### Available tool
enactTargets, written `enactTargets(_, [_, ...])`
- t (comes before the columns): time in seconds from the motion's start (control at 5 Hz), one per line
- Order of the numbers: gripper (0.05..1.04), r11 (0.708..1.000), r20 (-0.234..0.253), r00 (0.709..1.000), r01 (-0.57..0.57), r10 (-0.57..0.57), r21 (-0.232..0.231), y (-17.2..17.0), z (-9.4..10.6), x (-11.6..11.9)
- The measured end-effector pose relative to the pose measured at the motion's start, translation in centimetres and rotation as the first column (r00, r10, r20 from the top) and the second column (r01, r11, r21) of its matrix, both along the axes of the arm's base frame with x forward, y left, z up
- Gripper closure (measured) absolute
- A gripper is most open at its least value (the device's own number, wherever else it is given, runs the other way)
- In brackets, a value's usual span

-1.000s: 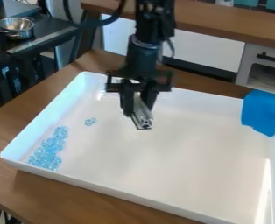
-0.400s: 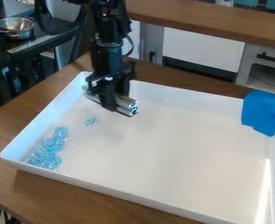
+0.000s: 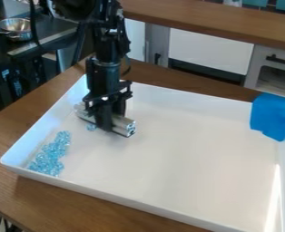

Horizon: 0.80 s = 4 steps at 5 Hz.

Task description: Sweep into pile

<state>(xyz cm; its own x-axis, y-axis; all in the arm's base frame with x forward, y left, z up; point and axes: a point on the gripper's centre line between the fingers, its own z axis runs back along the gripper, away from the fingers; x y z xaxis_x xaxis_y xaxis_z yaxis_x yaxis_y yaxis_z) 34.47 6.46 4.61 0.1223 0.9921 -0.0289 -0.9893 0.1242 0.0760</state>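
Clear blue beads [image 3: 50, 155] lie in a loose heap inside the white tray [image 3: 187, 158], near its left wall, and a small stray bit [image 3: 91, 127] sits apart from them, just beside a silver bar [image 3: 123, 126]. From where I stand, the black hand [image 3: 108, 121] is clamped on that bar around its middle, with the bar slanting over the tray's left part. The tray rests on the wooden surface [image 3: 151, 210].

What worries me is the next push. If the bar is carried a touch too high, I'd expect it to ride over the stray bit and leave it behind. If it goes in skewed, the beads could slip off round an end. Its far left end looks near the tray wall and might knock it, twisting the bar in the grip. And a push too quick or too long could burst the heap apart instead of adding to it.

As for brands, labels or writing, there's nothing I can read from here
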Motion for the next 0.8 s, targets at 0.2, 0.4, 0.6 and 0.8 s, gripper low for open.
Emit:
enactTargets(0.2, [0.701, 1.0, -0.014, 1.0, 0.023, -0.023, 0.015, 0.2, -0.8, -0.7])
enactTargets(0.4, [0.701, 0.999, -0.017, 0.999, 0.047, -0.047, 0.011, -0.1, -1.0, -1.8])
enactTargets(0.6, [0.701, 0.998, -0.027, 0.997, 0.067, -0.067, 0.009, -0.3, -0.9, -3.1])
enactTargets(0.8, [0.701, 0.996, -0.031, 0.995, 0.091, -0.092, -0.01, -0.3, -0.8, -4.4])
